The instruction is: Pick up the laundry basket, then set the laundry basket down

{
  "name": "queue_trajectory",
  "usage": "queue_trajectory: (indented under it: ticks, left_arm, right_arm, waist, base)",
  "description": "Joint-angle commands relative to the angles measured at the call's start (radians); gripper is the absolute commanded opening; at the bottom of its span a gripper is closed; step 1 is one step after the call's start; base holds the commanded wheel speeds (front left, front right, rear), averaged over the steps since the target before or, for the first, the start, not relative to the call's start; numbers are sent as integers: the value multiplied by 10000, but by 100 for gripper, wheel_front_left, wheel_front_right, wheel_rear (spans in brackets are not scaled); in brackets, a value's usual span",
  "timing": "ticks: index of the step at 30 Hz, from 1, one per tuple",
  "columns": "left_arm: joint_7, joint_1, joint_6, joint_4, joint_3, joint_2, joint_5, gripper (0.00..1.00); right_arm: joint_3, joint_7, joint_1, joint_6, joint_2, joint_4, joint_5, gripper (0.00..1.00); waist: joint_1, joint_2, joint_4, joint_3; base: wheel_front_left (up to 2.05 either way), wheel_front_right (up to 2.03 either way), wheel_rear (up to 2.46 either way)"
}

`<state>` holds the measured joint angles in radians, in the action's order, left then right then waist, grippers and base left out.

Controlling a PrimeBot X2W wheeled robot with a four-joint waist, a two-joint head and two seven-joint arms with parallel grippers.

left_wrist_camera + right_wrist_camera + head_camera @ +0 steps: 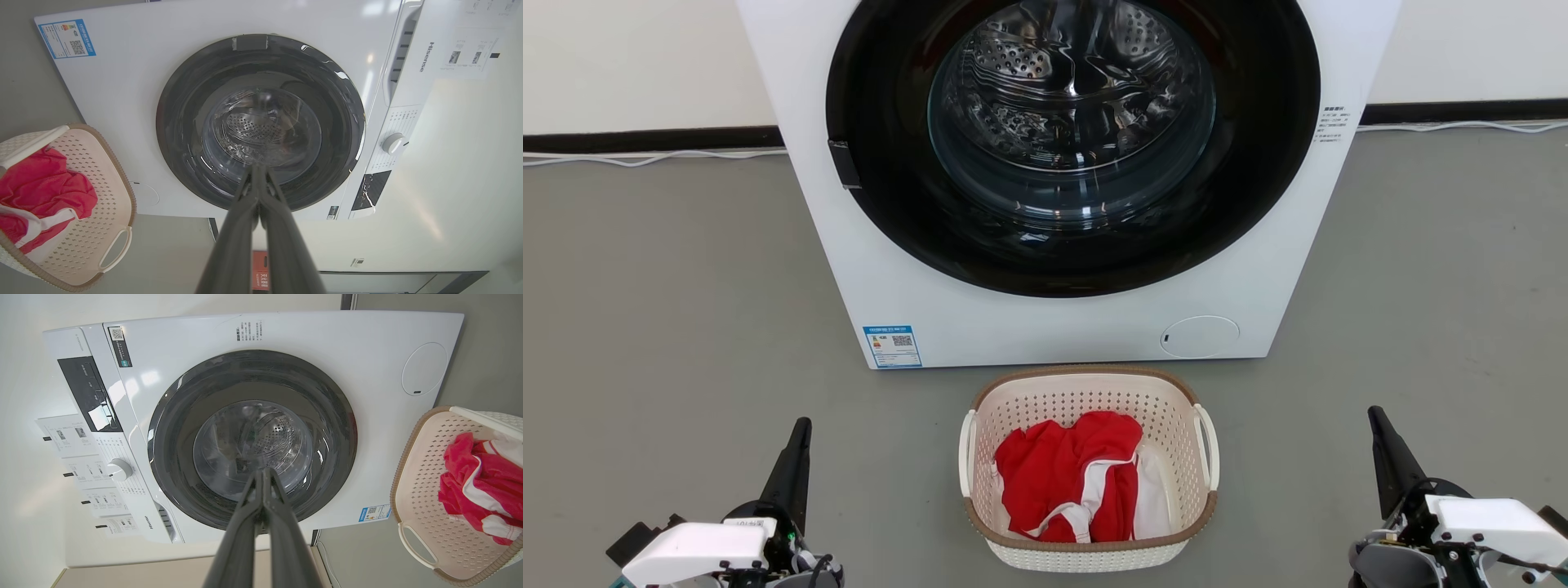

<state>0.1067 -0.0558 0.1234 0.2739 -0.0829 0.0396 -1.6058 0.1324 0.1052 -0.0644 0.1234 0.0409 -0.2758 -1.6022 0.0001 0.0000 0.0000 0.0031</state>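
Grey floor (pixel 670 327), laundry basket (pixel 1086 557) — red-white garment (pixel 1062 474) inside

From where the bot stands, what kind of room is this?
Probably a laundry area, maybe a test setup: a front-loading washing machine, and before it a laundry basket holding red and white clothes on a grey floor.

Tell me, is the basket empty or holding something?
Not empty: the laundry basket holds crumpled red-and-white clothing, covering most of its bottom.
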Motion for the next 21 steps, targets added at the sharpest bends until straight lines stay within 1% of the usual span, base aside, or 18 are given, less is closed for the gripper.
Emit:
queue_trajectory:
  ticks: [1,21]
  left_arm:
    - [64,-523,73,-288,-308,106,-29,0]
    - [64,-523,73,-288,-307,106,-29,0]
  right_arm:
    - [-187,80,-435,73,93,311,-66,0]
    - [-188,79,-435,73,93,311,-66,0]
  waist:
    - [0,0,0,0]
    - [0,0,0,0]
  base:
    - [0,0,0]
    - [0,0,0]
